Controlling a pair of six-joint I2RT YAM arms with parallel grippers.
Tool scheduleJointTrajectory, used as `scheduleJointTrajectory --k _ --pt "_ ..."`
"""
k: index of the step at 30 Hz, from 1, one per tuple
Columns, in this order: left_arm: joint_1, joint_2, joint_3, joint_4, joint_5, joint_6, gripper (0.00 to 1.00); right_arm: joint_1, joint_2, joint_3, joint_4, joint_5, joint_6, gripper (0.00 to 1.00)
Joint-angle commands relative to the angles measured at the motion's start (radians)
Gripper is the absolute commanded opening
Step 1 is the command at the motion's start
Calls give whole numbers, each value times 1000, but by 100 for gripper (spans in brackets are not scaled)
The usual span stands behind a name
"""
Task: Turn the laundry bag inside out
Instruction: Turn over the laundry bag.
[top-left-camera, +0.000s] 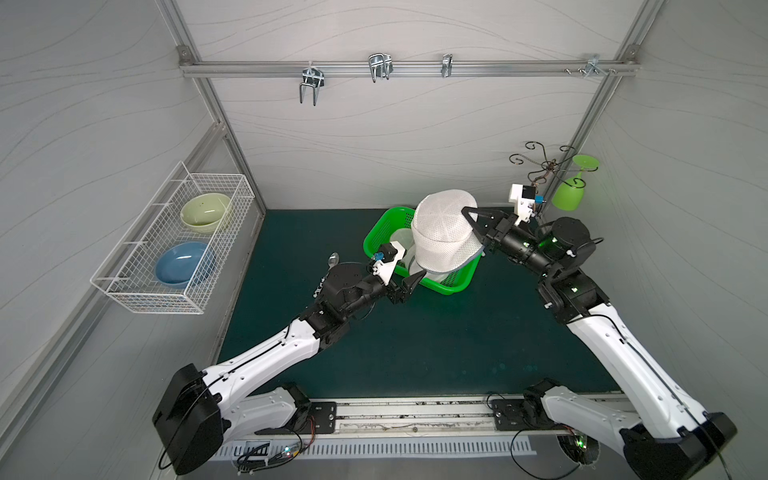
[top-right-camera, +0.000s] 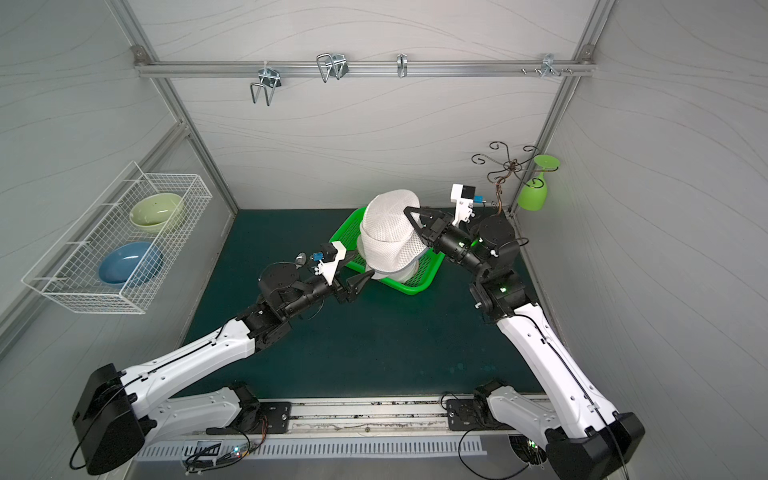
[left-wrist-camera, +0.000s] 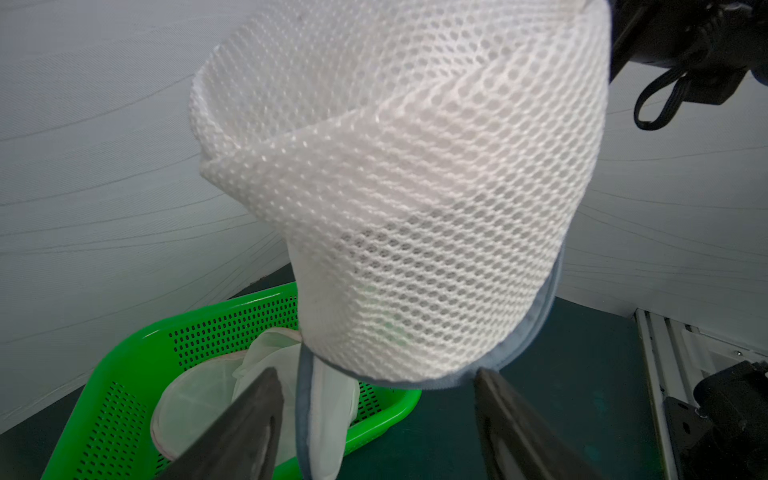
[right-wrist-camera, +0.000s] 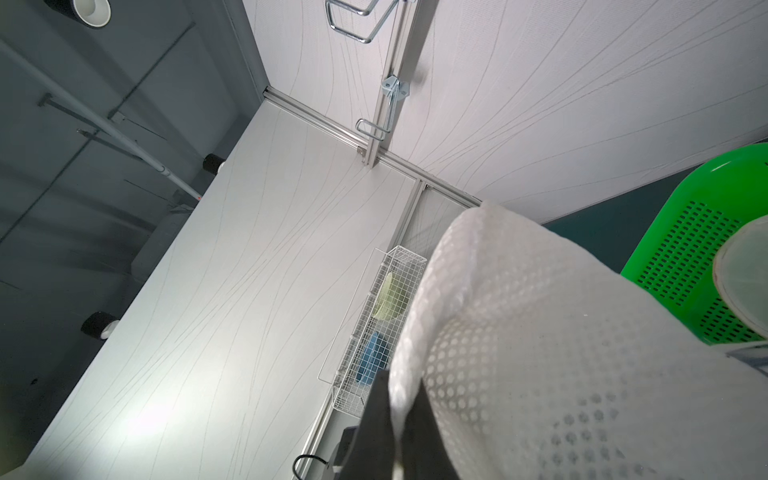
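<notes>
- Holding the mesh laundry bag (top-left-camera: 444, 232) up over the green basket (top-left-camera: 455, 284), my right fingers (right-wrist-camera: 380, 424) are pinched on its fabric. It hangs domed, mouth down.
- My left fingers (left-wrist-camera: 249, 415) stand apart astride the blue hem (left-wrist-camera: 536, 316), gripping nothing.
- Next, I reckon: close on that hem and draw it back over the held end.

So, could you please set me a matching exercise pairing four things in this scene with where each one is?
Things: 1 laundry bag; 2 blue bowl; 3 green goblet; 4 green basket.
Places: A in the wire wall rack; B hanging upside down from the scroll stand; C on the dark mat; D held up by the right gripper.
Pairs: 1-D, 2-A, 3-B, 4-C.
</notes>
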Motion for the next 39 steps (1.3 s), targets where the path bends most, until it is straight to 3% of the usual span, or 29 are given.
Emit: scheduleJointTrajectory --k 1,3,12,17,24,31,35,37,39 --pt "-4 37 71 148 40 -44 70 8 -4 -17 84 -2 33 0" --pt "-4 57 78 177 43 -62 61 11 -5 -22 95 -2 41 0" --pt "-6 97 77 242 24 -77 0 18 -6 -38 139 15 68 0" --pt "-62 116 58 253 21 -52 0 14 8 -38 197 101 99 0" --pt "-182 221 80 200 6 132 0 -2 61 -23 342 243 273 0" --pt "-221 289 124 232 -159 254 0 -1 31 -41 268 278 258 0" --pt "-222 201 75 259 -261 312 36 -11 -15 -71 131 265 179 0" --pt "-221 130 48 215 -274 347 47 -15 -35 -74 50 262 131 0" --pt "-219 52 24 121 -263 386 51 -21 -48 -67 -30 258 86 0"
